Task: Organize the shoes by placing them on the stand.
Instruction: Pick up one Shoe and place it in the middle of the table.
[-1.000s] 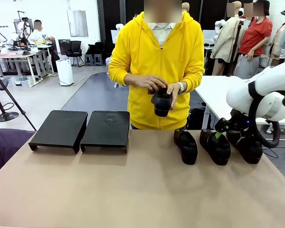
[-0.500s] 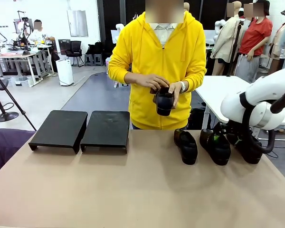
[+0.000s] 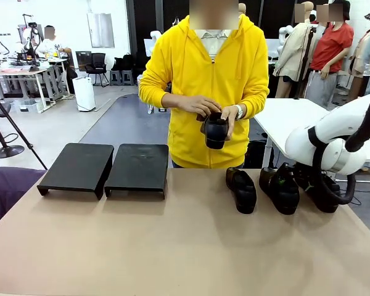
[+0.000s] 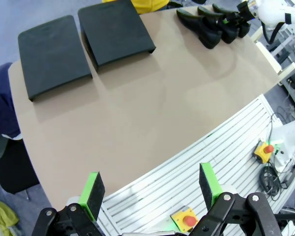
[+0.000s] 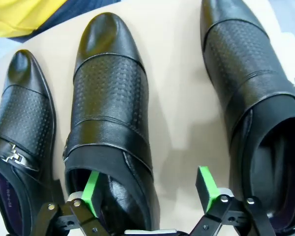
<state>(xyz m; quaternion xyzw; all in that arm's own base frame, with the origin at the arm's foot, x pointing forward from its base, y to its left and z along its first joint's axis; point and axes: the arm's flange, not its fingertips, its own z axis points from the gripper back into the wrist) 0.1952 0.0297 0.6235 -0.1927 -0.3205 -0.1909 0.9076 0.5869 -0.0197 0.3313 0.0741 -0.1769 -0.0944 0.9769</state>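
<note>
right tool (image 5: 147,183): jaws wide apart, nothing clamped. it sits low over the heel end of the middle shoe (image 5: 110,98). one green pad (image 5: 91,186) is over that shoe's opening, the other over the strip of worktop (image 5: 187,123) just beside the shoe's side. contact with the leather: cannot tell. the toe points away from the tool.

buckled shoe (image 5: 22,118) lies just outside the pad that is over the opening. third shoe (image 5: 250,73) lies just outside the other pad, across the strip. all three rest on the worktop in a row.

fourth shoe (image 3: 214,131): off the worktop, held in both hands of the person (image 3: 203,68) in a yellow hoodie, beyond the row from the tool.

stand (image 3: 139,165): two flat black sections side by side, well apart from the right tool, on the buckled shoe's side.

left tool (image 4: 151,186): jaws wide apart, holding nothing, high above the worktop's near edge. stand and shoe row are both far ahead of its fingers.
</note>
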